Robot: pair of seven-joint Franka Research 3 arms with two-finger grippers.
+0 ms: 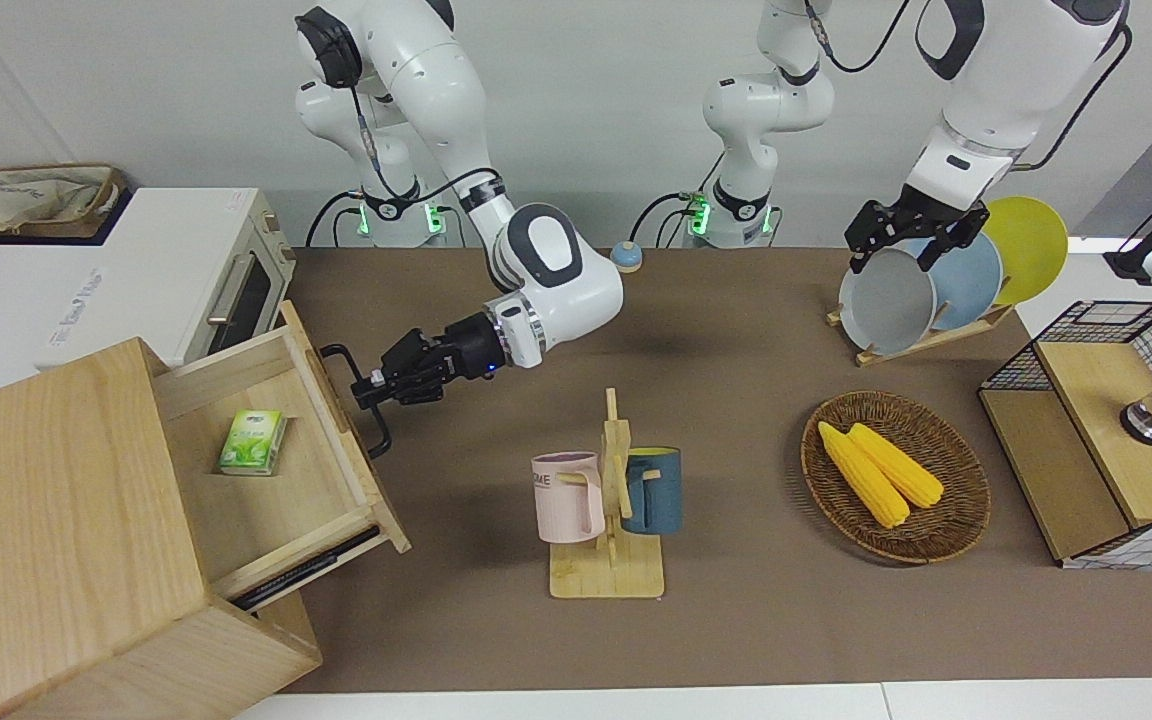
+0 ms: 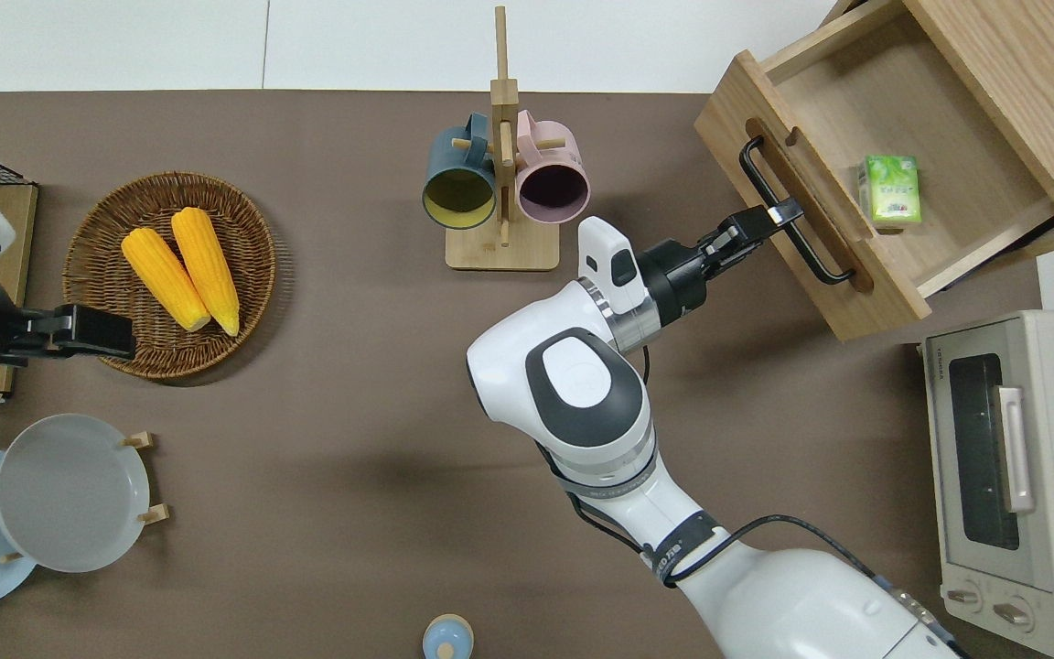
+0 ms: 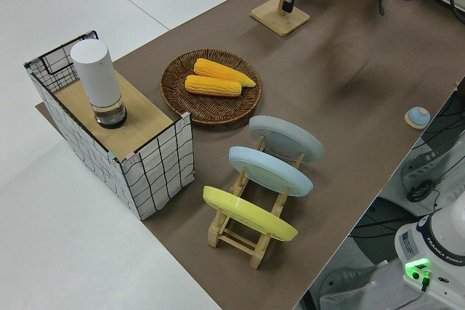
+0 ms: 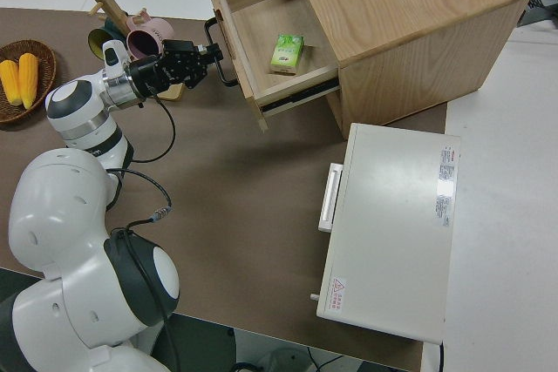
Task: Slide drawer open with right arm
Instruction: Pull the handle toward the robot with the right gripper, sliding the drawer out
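Two black fingers of the right claw (image 2: 776,218) pinch the bar handle (image 2: 792,224) of the drawer (image 2: 865,197), which juts well out of the wooden cabinet (image 1: 46,520) at the right arm's desk end, a grip suited to pulling it straight outward.

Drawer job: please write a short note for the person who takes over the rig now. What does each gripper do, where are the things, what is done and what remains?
Right gripper: shut on the black handle of the drawer, near the handle's middle.
Left arm: parked.
Drawer: pulled well out of the wooden cabinet at the right arm's end of the table. Its inside shows, with a small green box lying on its floor.
Done: handle gripped, drawer largely open.
Left: probably only a short further pull, if full travel is wanted, then let go of the handle and draw the arm back. The mug rack stands close to the arm, so retreat with care.
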